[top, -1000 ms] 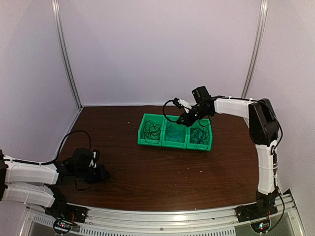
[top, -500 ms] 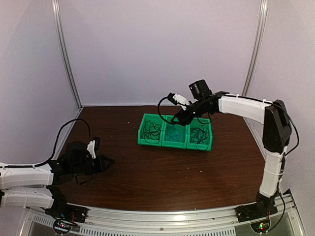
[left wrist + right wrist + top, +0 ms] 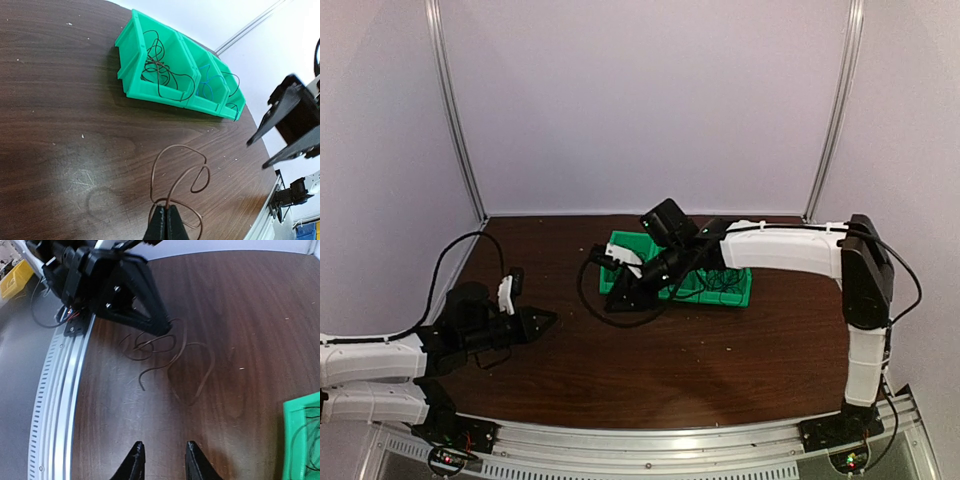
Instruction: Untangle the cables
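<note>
Left gripper (image 3: 166,221) clamps brown cable (image 3: 180,146); right gripper (image 3: 162,460) half-open, empty; cable's loose loops lie left-near of it.

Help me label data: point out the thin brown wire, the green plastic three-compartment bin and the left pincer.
Thin brown wire (image 3: 182,146), left wrist view, top of its loop.
Green plastic three-compartment bin (image 3: 150,92), left wrist view, near outer wall.
Left pincer (image 3: 165,207), left wrist view, between its closed fingertips.

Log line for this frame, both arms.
left tool: shut on brown cable | right tool: open, empty, over table | bins: cables inside
</note>
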Action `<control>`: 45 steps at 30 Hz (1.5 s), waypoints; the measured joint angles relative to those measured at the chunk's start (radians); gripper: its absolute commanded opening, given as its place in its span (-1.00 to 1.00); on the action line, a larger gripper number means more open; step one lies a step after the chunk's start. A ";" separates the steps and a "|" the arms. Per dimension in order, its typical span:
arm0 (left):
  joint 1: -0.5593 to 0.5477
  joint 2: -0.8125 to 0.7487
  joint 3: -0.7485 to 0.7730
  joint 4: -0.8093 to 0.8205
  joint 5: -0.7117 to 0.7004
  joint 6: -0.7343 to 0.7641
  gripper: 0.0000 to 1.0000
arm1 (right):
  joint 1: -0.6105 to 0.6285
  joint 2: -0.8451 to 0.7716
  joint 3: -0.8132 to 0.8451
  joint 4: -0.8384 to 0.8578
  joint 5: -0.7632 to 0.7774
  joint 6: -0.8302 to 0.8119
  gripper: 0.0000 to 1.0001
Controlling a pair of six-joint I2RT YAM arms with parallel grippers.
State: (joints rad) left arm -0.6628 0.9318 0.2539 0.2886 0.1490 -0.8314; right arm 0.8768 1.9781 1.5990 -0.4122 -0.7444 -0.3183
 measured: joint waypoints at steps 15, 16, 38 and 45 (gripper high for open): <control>0.000 -0.013 0.000 0.073 0.013 -0.054 -1.00 | 0.071 0.140 0.094 -0.008 -0.066 0.101 -0.16; 0.000 -0.014 0.000 0.075 0.013 -0.055 -1.00 | 0.072 0.148 0.100 -0.008 -0.074 0.108 -0.14; 0.000 -0.037 0.000 0.087 0.029 -0.077 -1.00 | 0.081 0.221 0.161 0.077 -0.195 0.287 -0.34; 0.000 -0.035 0.000 0.102 0.035 -0.077 -1.00 | 0.081 0.237 0.178 0.103 -0.198 0.341 -0.99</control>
State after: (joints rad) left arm -0.6628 0.8970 0.2539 0.3904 0.1841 -0.9085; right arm 0.9581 2.2154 1.7771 -0.3096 -0.9428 0.0227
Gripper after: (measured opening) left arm 0.008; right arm 0.103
